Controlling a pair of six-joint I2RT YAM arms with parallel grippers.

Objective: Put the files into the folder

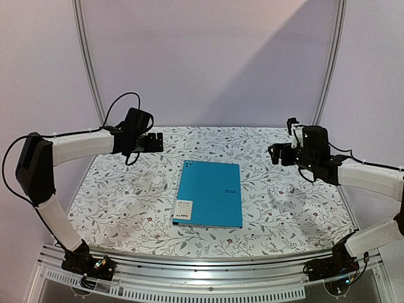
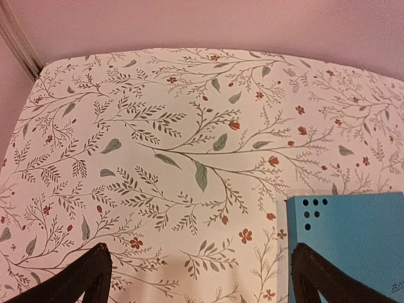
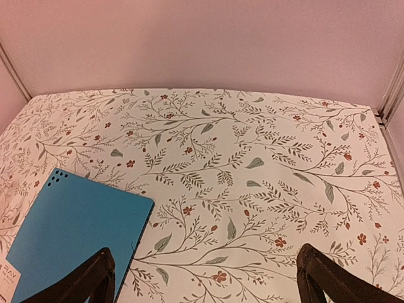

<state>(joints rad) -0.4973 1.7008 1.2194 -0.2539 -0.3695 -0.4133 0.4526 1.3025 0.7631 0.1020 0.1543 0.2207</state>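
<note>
The only container in sight is the folder (image 1: 209, 193), which lies flat and closed in the middle of the worktop (image 1: 120, 196), its teal-blue cover facing up and its long sides running roughly from the near edge towards the back. A white label (image 1: 184, 212) sits at its near left corner, and a small cluster of dark dots (image 1: 189, 164) marks the far left corner. Since the cover is shut, what it holds cannot be seen, and no sheet edge shows past its outline in the overhead view. The left fingers (image 1: 154, 142) hang released in the air over the far left part of the worktop, well apart from the folder and grasping nothing. From the left wrist camera, the two dark tips (image 2: 88, 278) stand wide apart, with the dotted corner of the folder (image 2: 347, 246) just inside the right-hand tip. The right fingers (image 1: 276, 153) hover over the far right side, likewise spread and empty. The right wrist camera shows its tips (image 3: 95, 278) spread over the leaf-patterned cloth, with the folder (image 3: 76, 233) off to the lower left.
</note>
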